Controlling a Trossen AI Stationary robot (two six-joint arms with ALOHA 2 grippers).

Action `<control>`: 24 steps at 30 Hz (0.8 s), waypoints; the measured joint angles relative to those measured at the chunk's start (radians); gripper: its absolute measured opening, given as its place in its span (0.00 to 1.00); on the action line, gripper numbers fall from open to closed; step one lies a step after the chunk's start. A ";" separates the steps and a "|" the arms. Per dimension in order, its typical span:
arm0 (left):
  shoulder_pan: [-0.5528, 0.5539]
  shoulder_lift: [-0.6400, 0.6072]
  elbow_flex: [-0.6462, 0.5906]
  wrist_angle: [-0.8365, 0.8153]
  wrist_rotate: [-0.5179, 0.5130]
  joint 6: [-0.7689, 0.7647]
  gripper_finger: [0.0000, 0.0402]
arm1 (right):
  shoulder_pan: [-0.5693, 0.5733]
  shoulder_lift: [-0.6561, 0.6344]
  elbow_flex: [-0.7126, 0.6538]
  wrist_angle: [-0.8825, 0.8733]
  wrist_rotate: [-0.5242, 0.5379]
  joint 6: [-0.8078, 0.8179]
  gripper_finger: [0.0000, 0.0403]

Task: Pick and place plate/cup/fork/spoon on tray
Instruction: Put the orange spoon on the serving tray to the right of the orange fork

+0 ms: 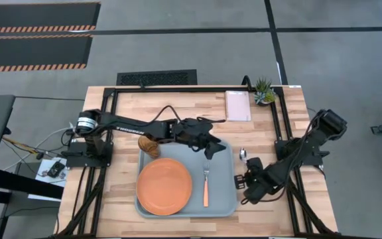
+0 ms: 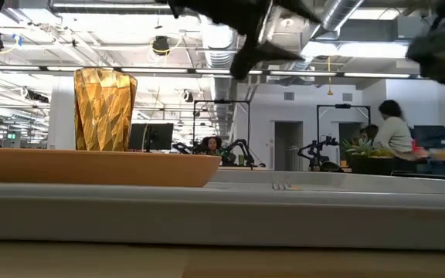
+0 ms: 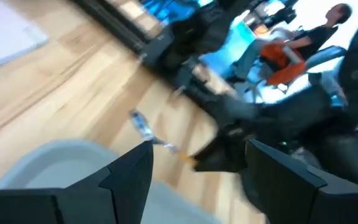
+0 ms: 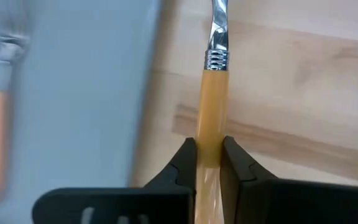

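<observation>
Right wrist view shows you the last piece of the job: the spoon (image 4: 211, 124) has its orange handle pinched between your right gripper (image 4: 209, 163) fingers, bowl pointing away from the jaws, over bare wood just beside the tray (image 4: 86, 93) rim. From above, that gripper sits just off the tray's right edge, so the spoon is not yet on the tray. Already on the tray, away to the gripper's far side, you have the fork (image 1: 205, 186), then the plate (image 1: 164, 186), then the cup (image 1: 149, 144) at the far corner. Your left gripper (image 1: 207, 151) hangs over the tray's back edge, fingers spread and holding nothing. I judge three items placed, one left.
</observation>
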 joint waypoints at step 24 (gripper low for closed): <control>0.044 0.160 0.000 0.105 0.097 -0.156 0.60 | -0.115 -0.036 0.132 0.014 0.126 -0.430 0.11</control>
